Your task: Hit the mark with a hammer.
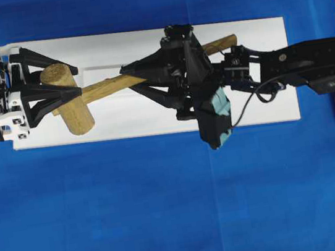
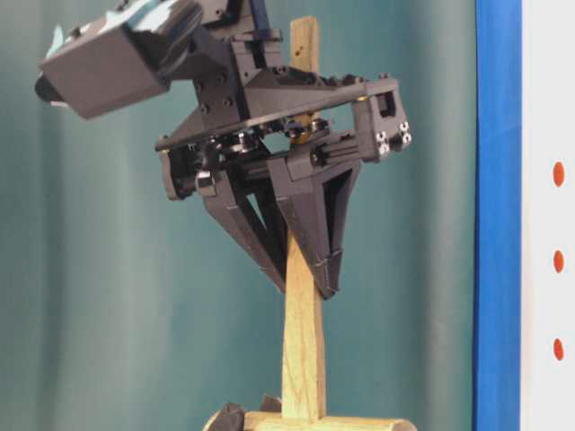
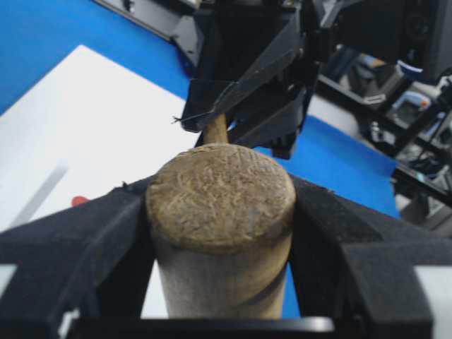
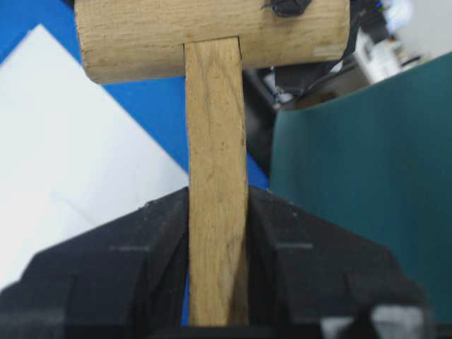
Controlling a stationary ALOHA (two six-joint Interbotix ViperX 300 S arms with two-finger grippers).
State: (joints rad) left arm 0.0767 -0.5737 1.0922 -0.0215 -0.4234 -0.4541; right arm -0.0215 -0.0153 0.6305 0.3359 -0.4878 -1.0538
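**Both grippers on the wooden hammer**

The hammer (image 1: 76, 101) is pale, rough-grained wood: a thick cylindrical head with a scuffed, fibrous end face and a long, slim, squared handle. It sits over most of the length of a smooth white board (image 1: 263, 96) that lies on a blue cloth (image 1: 167, 213); its handle runs toward the board's upper right corner.

The left gripper (image 3: 220, 212), black with white blocks at its base, reaches in from the board's left edge, its padded fingers pressed against both sides of the head. The right gripper (image 4: 217, 233) stretches across from the right, tilted downward, clamped on the handle partway along.

A small red spot (image 3: 80, 200) shows on the board beside the left fingers. No readable writing appears.
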